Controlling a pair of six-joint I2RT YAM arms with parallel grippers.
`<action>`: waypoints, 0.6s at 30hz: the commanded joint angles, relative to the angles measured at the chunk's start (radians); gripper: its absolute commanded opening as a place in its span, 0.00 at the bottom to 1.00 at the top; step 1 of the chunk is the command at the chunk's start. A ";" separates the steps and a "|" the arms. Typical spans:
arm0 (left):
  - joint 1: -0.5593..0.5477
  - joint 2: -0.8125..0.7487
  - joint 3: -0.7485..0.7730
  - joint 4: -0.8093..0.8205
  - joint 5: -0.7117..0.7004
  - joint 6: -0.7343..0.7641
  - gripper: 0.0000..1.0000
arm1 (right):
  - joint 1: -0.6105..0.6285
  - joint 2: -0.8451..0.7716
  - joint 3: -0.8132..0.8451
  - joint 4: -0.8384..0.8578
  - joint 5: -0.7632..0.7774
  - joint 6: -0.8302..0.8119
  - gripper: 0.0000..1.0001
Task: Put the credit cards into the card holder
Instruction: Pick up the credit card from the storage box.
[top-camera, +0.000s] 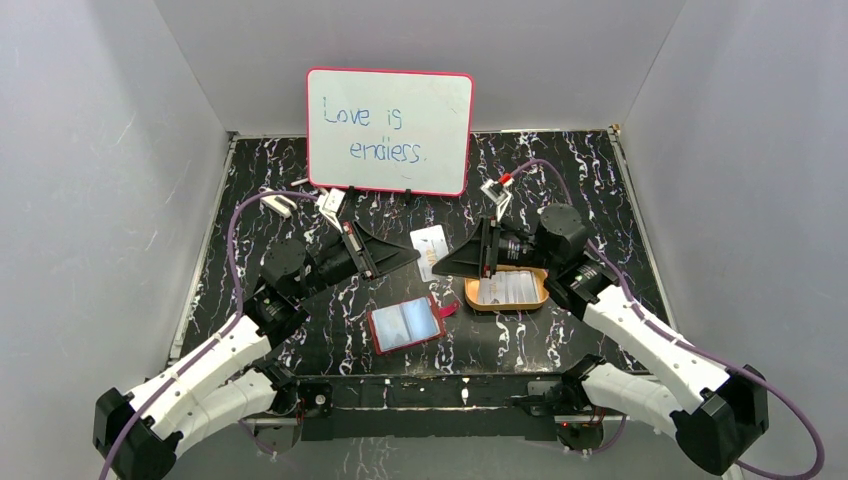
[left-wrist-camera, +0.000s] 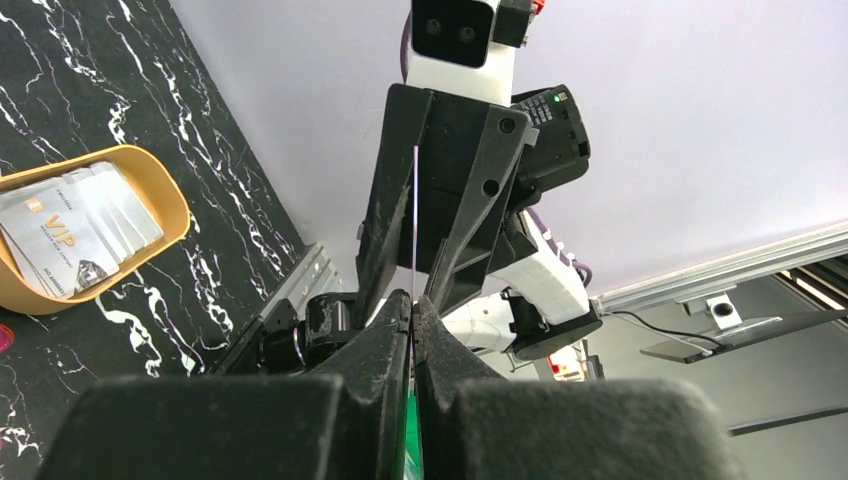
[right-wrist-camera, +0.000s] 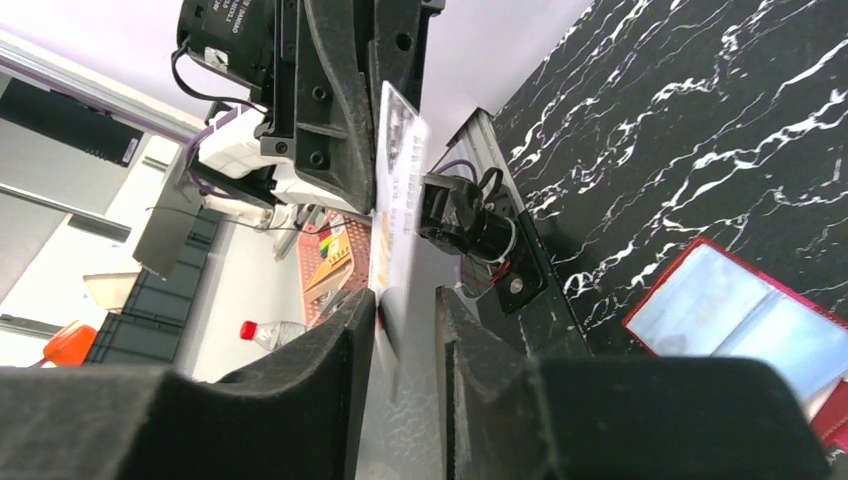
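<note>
Above the desk (top-camera: 560, 180), between the two arms, the left gripper (left-wrist-camera: 410, 300) is pressed together on one edge of a credit card (top-camera: 428, 240). It holds the card out so the right gripper (right-wrist-camera: 405, 300) can straddle it, jaws part-spread on either side and not yet clamped. This looks like a handover for a better grip. The card holder (top-camera: 405, 325) lies open near the front, pockets up, with more cards in the tray (top-camera: 468, 295) nearby.
</note>
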 joint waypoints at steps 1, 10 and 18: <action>0.008 -0.010 -0.013 0.044 0.032 -0.003 0.00 | 0.047 0.002 0.045 0.094 0.028 -0.009 0.29; 0.007 -0.036 -0.026 0.005 0.029 0.022 0.00 | 0.061 -0.035 0.031 0.060 0.121 -0.023 0.47; 0.007 -0.054 -0.033 -0.004 0.032 0.029 0.00 | 0.061 -0.047 0.012 0.097 0.136 -0.005 0.34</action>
